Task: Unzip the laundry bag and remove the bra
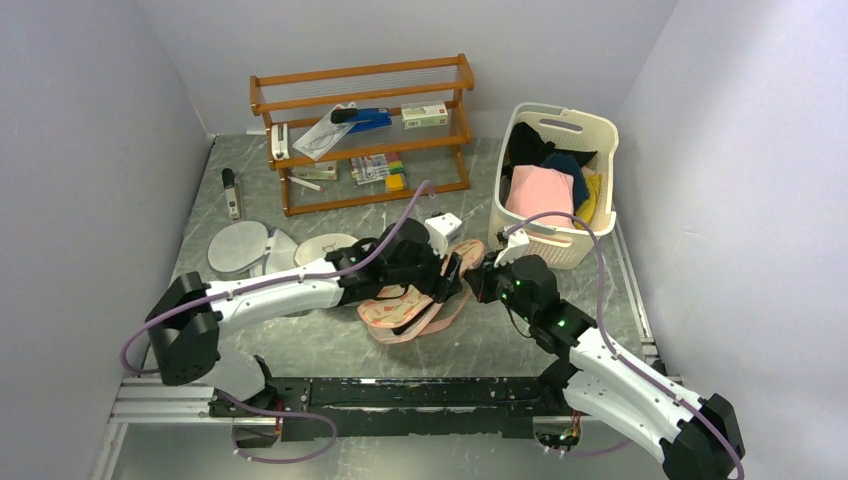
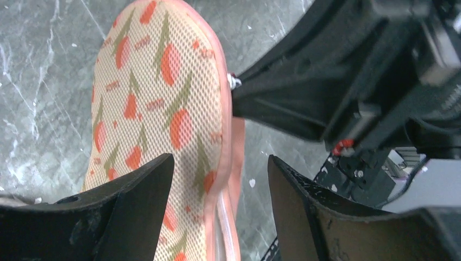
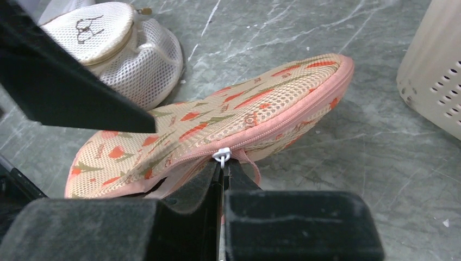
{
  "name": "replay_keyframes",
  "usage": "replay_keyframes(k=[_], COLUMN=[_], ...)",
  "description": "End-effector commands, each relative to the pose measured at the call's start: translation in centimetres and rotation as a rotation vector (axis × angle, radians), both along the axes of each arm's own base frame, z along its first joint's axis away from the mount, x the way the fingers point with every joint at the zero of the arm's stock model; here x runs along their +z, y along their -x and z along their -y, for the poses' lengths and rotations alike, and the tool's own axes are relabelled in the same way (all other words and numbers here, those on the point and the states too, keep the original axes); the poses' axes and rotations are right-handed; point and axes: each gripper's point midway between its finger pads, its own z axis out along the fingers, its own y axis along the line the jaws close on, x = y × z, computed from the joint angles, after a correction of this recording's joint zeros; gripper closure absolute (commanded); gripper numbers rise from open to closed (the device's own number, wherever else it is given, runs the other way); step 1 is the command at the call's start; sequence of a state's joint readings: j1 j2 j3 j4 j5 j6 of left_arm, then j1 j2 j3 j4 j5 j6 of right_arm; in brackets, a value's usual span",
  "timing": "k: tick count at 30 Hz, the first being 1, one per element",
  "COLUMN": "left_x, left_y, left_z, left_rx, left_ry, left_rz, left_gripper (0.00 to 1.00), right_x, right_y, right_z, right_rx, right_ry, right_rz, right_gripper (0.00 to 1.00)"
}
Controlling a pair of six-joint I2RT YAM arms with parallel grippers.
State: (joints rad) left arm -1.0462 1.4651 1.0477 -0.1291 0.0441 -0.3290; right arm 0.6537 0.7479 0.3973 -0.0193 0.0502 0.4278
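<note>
The peach-pink mesh laundry bag [image 1: 415, 305] with orange-red leafy print lies mid-table; it also shows in the left wrist view [image 2: 157, 98] and the right wrist view [image 3: 239, 119]. My right gripper [image 3: 223, 166] is shut on the white zipper pull [image 3: 221, 156] at the bag's pink edge trim; in the top view it [image 1: 480, 280] sits at the bag's right side. To the left of the pull the zipper is open. My left gripper [image 2: 220, 179] is open, its jaws straddling the bag's edge; in the top view it [image 1: 447, 272] is over the bag's far lobe. The bra is hidden.
A round white mesh bag [image 3: 117, 49] lies just left of the bag, with others [image 1: 240, 245] further left. A cream basket [image 1: 553, 185] of clothes stands right. A wooden shelf [image 1: 365, 130] stands at the back.
</note>
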Motion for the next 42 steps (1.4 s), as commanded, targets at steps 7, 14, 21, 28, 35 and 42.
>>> replay_keyframes(k=[7,14,21,28,35,42], left_x=[-0.7,-1.5,-2.4,-2.6,-3.1,-1.3], left_y=[-3.2,-3.5,-2.7,-1.9,-0.7,0.0], left_z=[2.3,2.2,0.9,-0.9,-1.1,-0.2], left_rx=[0.053,0.067,0.076,0.089,0.044,-0.003], left_ry=[-0.051,-0.076,-0.096,-0.108,-0.109,-0.032], left_rz=[0.044,0.044,0.023,0.016,-0.011,-0.016], left_gripper=[0.36,0.64,0.93,0.93,0.92,0.57], right_x=[1.4,1.2,0.3,-0.9,-0.6,0.5], right_y=[0.2,-0.2,-1.2,-2.4,-1.8,0.1], right_z=[-0.9,-0.1,1.5,4.5,3.4,1.1], right_rx=[0.060,0.016,-0.074,-0.258,-0.191,-0.027], right_ry=[-0.044,-0.015,0.058,0.115,0.053,-0.048], right_rz=[0.050,0.044,0.032,-0.006,0.005,0.047], right_gripper=[1.00,1.00,1.00,1.00,1.00,1.00])
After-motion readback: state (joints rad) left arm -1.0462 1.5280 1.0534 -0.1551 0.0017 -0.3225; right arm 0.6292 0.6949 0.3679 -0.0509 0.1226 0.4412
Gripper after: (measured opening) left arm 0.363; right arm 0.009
